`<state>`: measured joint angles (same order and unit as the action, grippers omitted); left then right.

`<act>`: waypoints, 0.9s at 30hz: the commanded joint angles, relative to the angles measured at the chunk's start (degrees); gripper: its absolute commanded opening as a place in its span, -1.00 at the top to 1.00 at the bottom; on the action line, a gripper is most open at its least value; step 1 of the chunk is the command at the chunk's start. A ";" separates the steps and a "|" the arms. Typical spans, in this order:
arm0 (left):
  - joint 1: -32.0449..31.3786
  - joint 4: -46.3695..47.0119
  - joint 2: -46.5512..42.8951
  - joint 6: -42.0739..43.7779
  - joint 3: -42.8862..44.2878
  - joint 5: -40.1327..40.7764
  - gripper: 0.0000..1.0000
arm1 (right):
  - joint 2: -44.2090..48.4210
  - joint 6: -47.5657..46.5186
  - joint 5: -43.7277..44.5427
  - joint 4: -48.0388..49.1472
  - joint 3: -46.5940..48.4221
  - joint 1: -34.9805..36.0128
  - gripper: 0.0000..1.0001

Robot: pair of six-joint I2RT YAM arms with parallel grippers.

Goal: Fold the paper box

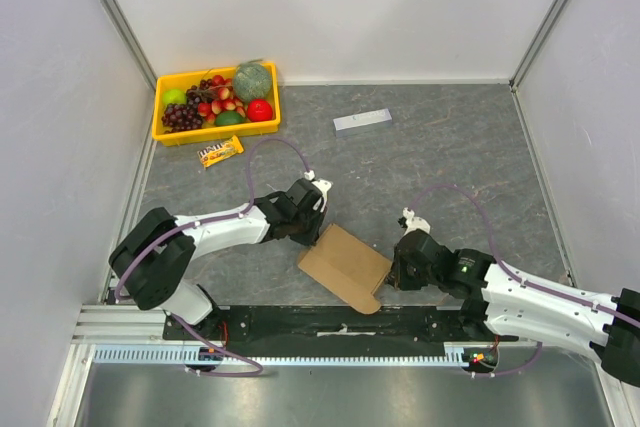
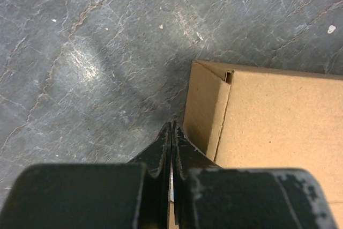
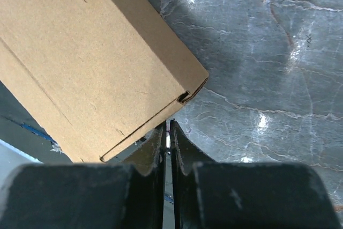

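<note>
The paper box (image 1: 343,262) is a closed, shallow brown cardboard box lying slantwise on the grey table near the front edge. My left gripper (image 1: 316,235) is shut and empty, its tips at the box's upper left side; in the left wrist view the gripper (image 2: 171,128) rests just beside the box's side wall (image 2: 206,111). My right gripper (image 1: 393,273) is shut and empty at the box's right corner; in the right wrist view the gripper (image 3: 166,127) sits just below the box (image 3: 80,52), close to its corner.
A yellow tray (image 1: 165,133) of fruit stands at the back left, with a snack bar (image 1: 220,151) in front of it. A small grey-white strip (image 1: 362,119) lies at the back centre. The black base rail (image 1: 300,325) runs along the front edge under the box's near corner.
</note>
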<state>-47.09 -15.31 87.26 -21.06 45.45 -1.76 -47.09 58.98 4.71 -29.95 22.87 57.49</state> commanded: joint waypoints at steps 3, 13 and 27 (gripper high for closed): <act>0.07 3.09 -0.07 0.85 -0.89 -2.90 0.96 | 0.34 0.79 3.81 3.24 0.68 -0.10 0.78; 0.16 1.69 -3.24 -0.03 -1.42 -1.23 0.96 | -7.22 -5.45 5.40 3.15 6.13 -1.68 0.80; 0.16 -0.07 -5.00 -1.62 -1.77 1.58 0.96 | -16.27 -17.49 -0.66 6.22 11.67 -12.23 0.81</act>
<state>-46.83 -15.70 83.72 -21.15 43.66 -0.45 -60.58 46.06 7.40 -28.05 31.18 46.52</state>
